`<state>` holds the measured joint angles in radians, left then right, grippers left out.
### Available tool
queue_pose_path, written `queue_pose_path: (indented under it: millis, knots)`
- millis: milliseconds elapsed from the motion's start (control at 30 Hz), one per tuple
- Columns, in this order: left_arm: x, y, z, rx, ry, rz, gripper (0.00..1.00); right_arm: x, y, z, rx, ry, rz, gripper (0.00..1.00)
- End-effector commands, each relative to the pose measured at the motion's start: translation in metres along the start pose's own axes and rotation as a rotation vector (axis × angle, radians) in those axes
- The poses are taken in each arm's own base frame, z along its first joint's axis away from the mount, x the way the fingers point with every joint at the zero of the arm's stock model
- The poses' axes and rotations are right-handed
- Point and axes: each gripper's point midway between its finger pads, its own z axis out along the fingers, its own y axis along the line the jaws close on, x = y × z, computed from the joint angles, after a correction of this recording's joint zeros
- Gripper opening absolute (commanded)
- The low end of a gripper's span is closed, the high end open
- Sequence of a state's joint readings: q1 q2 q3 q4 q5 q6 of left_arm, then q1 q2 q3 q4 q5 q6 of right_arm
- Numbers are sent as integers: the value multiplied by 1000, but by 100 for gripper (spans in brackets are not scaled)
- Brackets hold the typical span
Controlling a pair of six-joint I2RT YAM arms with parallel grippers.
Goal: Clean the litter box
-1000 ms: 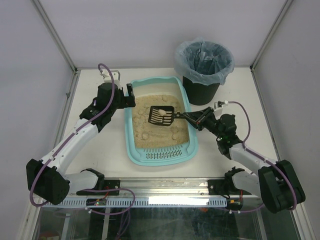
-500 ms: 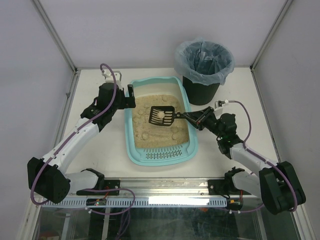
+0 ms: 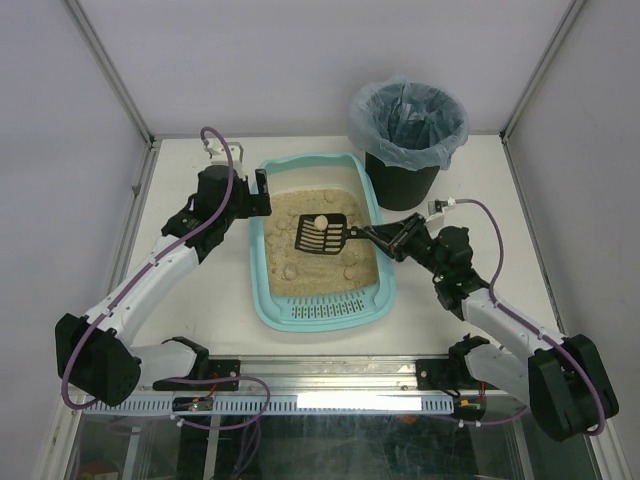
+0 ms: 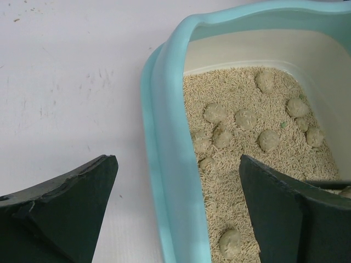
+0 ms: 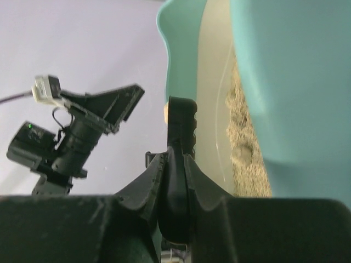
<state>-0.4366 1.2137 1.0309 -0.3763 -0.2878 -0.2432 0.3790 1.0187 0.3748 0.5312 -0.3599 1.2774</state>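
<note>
Currently the step is carrying off a scooped clump: the right pincer (image 3: pixel 388 240) is clamped on the handle of the black slotted scoop (image 3: pixel 322 236), held over the litter with one clump (image 3: pixel 320 222) aboard. Next, I judge, comes a level swing to the lined bin (image 3: pixel 405 185), then a tip. The left pincer (image 3: pixel 262 190) gapes wide, straddling the rim of the teal litter box (image 3: pixel 262 300) mid-bench (image 3: pixel 520 200). One box, one scoop, one bin; roughly ten clumps (image 4: pixel 245 118) lie in the litter.

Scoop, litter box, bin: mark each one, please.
scoop (image 3: pixel 318 240), top view, on its slotted head.
litter box (image 3: pixel 320 311), top view, on the slotted strip at its near end.
bin (image 3: pixel 402 186), top view, on its black side wall.
</note>
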Motion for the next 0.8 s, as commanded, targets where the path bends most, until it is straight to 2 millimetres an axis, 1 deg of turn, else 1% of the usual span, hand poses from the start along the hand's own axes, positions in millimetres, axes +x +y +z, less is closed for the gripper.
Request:
queue_pose_path:
  millis: [0, 33, 67, 100, 133, 167, 200, 267, 300, 333, 367, 433, 467, 500, 567, 667, 700, 767]
  knots:
    - [-12, 1, 4, -2, -26, 5, 98, 7, 9, -4, -42, 14, -34, 0]
    - [-11, 1, 4, -3, -21, 4, 98, 6, 8, -7, -53, 5, -38, 0]
    - [-10, 2, 3, -5, -21, 2, 98, -10, 14, -4, -52, -83, 16, 0]
    - [-10, 3, 2, -8, -24, -1, 98, -7, 24, 0, -70, -60, 18, 0]
    - [-11, 3, 1, -9, -28, -3, 99, 1, 32, 3, -88, -19, -16, 0]
    - [-13, 3, -1, -6, -36, -5, 99, -1, 37, 6, -95, -19, -18, 0]
    - [-14, 3, -1, -5, -38, -6, 99, -6, 36, 5, -92, -34, -18, 0]
    - [-14, 2, 0, -3, -37, -4, 98, -20, 24, -5, -68, -85, -10, 0]
    - [-13, 3, -1, -6, -35, -4, 98, -22, 24, -7, -73, -95, -12, 0]
    - [-13, 4, -2, -10, -38, -6, 98, -22, 30, -6, -81, -91, -15, 0]
    - [-12, 5, -3, -12, -38, -6, 98, -17, 37, 0, -90, -66, -18, 0]
    - [-13, 6, -3, -17, -41, -6, 99, -18, 49, 8, -106, -56, -23, 0]
    - [-14, 5, -2, -15, -42, -6, 98, -24, 49, 7, -106, -74, -23, 0]
    - [-16, 4, -2, -14, -43, -4, 98, -30, 42, 3, -91, -94, -19, 0]
    - [-15, 6, -3, -20, -38, -2, 98, -31, 32, -1, -55, -100, -5, 0]
    - [-15, 10, -6, -37, -49, -4, 98, -8, 50, 11, -70, -19, -10, 0]
    - [-16, 11, -7, -42, -54, -3, 98, -11, 48, 11, -66, -26, -8, 0]
    - [-17, 12, -5, -49, -54, 0, 98, -26, 33, 2, -41, -79, 0, 0]
